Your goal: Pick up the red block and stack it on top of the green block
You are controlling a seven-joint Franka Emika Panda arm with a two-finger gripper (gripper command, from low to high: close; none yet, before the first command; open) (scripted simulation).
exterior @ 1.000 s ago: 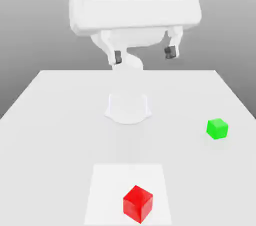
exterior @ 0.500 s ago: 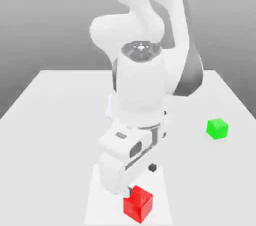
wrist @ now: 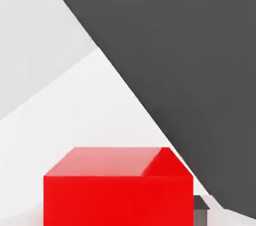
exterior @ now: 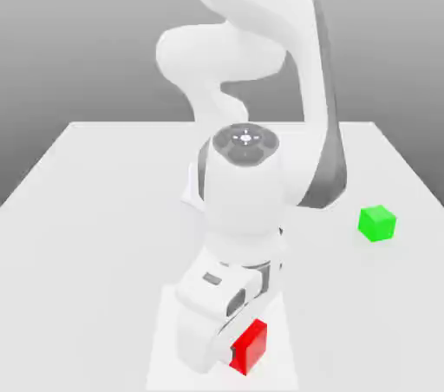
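Observation:
The red block (exterior: pixel 252 345) lies near the table's front edge, its left part hidden behind my hand. My gripper (exterior: pixel 240 352) has come down over it. The hand view is filled low down by the red block (wrist: pixel 118 190), and one dark fingertip (wrist: pixel 201 204) presses against its side, so the gripper (wrist: pixel 118 206) stands shut on the block. The other finger is hidden. The block appears to rest at table level. Off to the exterior view's right, apart from the arm, the green block (exterior: pixel 377 223) sits on the table.
The white table (exterior: pixel 87 208) carries a lighter rectangular patch (exterior: pixel 165 338) under the red block. The arm's bulky body (exterior: pixel 247 182) stands over the table's middle and hides the area behind it.
The arm swung down from high above the table to the red block. The hand dropped lower in the last half second and now covers part of the block, which looks slightly turned.

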